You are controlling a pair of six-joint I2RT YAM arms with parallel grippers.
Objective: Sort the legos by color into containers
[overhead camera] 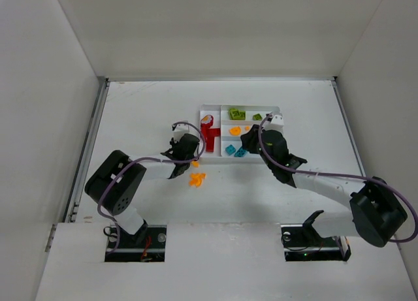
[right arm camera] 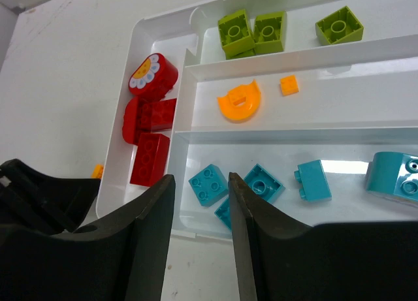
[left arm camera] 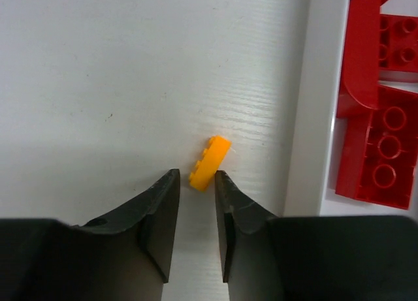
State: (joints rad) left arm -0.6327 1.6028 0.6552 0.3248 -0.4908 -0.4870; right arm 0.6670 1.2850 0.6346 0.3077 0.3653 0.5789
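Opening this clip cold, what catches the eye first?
The white tray in the middle of the table stands out: red, lime, orange and teal legos each in their own section. Then the left hand, closing, tips at a small orange lego on the table beside the tray; more orange ones lie loose nearby.

left wrist view: tray wall [left arm camera: 318,105] blocks 3 o'clock of the orange brick [left arm camera: 210,162]; bare table [left arm camera: 130,66] lies open from 9 to 12 o'clock.
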